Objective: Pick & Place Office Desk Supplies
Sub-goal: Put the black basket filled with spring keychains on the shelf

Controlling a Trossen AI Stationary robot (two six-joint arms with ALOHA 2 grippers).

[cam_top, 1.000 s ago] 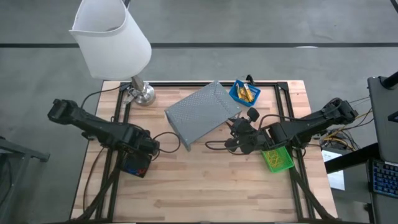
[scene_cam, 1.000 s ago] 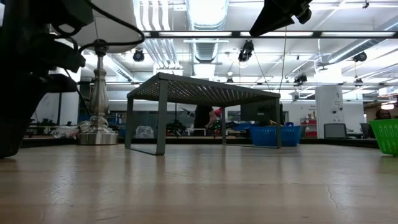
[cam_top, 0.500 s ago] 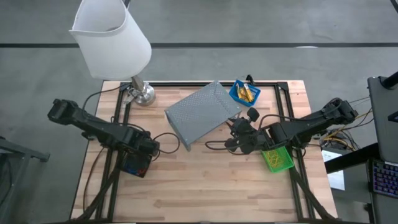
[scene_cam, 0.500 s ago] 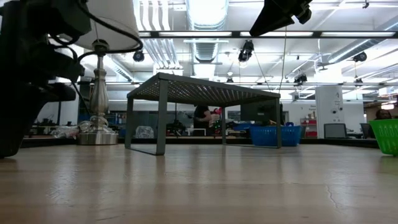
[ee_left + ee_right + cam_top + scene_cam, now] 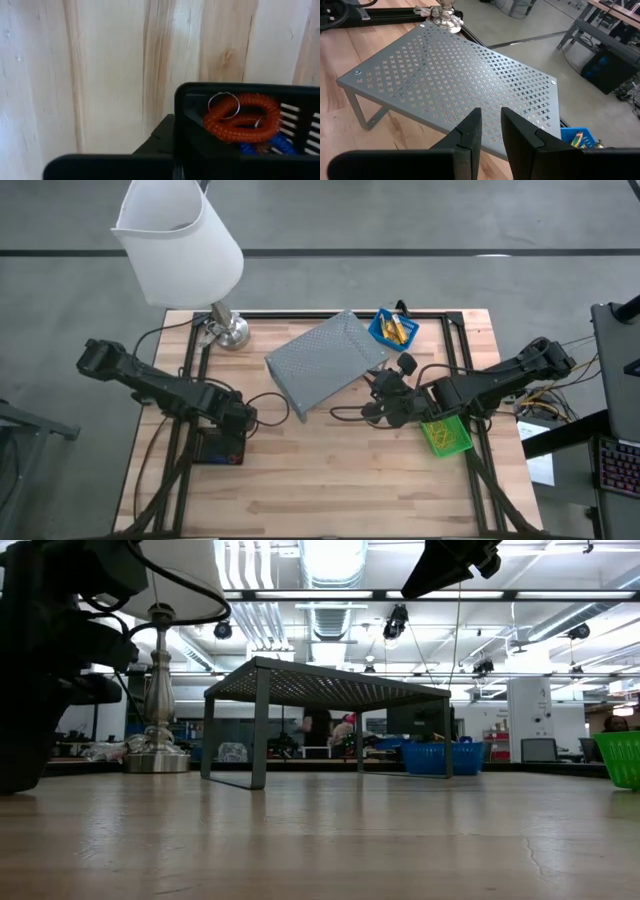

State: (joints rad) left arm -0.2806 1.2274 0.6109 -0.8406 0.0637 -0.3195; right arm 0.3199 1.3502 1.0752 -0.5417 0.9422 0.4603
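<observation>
The left claw clenches on the wall of the black bin of red loops at the tabletop's left; a thin-wall pinch could tilt it, spilling loops; the right claw hangs slightly parted, empty, over the mesh shelf
</observation>
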